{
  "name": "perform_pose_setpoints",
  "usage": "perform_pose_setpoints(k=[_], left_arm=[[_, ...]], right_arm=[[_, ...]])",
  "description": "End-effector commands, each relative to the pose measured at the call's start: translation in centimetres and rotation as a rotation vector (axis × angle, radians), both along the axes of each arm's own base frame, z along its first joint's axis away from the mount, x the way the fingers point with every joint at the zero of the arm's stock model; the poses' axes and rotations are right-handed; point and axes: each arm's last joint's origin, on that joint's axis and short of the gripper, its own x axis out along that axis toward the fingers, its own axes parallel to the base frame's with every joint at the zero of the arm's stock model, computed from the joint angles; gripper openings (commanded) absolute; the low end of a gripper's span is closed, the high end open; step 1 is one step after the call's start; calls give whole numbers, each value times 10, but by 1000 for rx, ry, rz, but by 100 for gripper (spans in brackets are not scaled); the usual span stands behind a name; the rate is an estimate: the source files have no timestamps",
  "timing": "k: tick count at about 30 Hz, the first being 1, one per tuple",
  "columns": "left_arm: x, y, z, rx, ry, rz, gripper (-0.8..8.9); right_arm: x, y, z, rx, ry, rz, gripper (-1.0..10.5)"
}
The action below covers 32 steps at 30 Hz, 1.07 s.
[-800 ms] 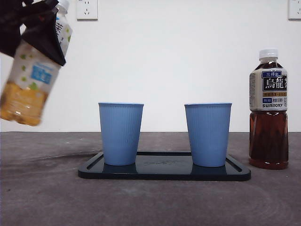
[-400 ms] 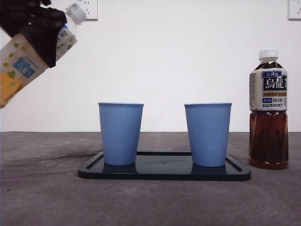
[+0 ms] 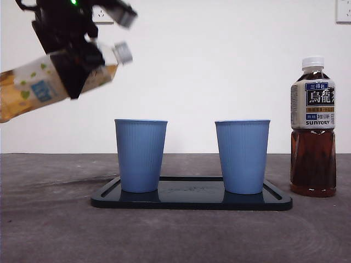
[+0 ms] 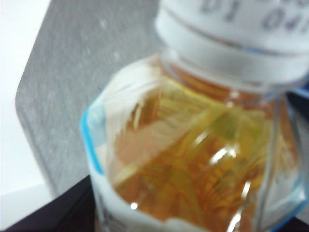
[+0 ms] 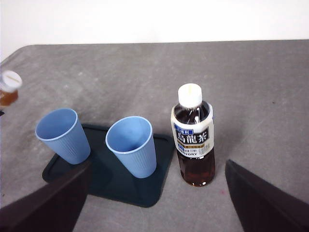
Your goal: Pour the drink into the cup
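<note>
We take the black tray [image 3: 192,200] as our landmark: it lies flat on the grey worktop [image 3: 49,230], and two blue ribbed cups stand upright on it, both open-mouthed, with nothing seen inside them from the right wrist view. In the front view the left cup [image 3: 141,155] stands at the tray's left end and the right cup [image 3: 242,156] at its right end, well apart from each other. Just off the tray's right end, standing upright on the worktop with its white cap on, is a dark oolong tea bottle [image 3: 313,127]. High above and to the left of the tray, our left hand [image 3: 74,68] is clamped around the middle of the yellow drink bottle [image 3: 33,90], which is tipped close to horizontal, its white-capped neck pointing toward the tray and angled slightly up, its base out at the picture's left edge. The cap sits high above the left edge of the left cup's rim in the front view. The left wrist view is filled by the bottle's shoulder and amber liquid, blurred. Our right hand [image 5: 154,212] hangs above the worktop on the tea bottle's side of the tray, its jaws spread wide and holding nothing.
</note>
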Motion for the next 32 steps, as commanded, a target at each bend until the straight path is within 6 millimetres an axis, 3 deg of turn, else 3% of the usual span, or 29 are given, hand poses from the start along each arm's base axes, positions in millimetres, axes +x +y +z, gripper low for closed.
perform_pose_setpoints(k=[1, 6, 26, 32], left_arm=[[3, -11, 0, 95, -36, -6, 245], [3, -19, -11, 220, -44, 8, 245], [-1, -27, -14, 324, -64, -16, 244], [2, -32, -26, 357, -36, -21, 244]], right_arm=[[0, 0, 3, 7, -1, 2, 442], [0, 0, 2, 6, 3, 2, 442], [0, 0, 2, 6, 2, 1, 442], [0, 0, 2, 5, 6, 2, 442]])
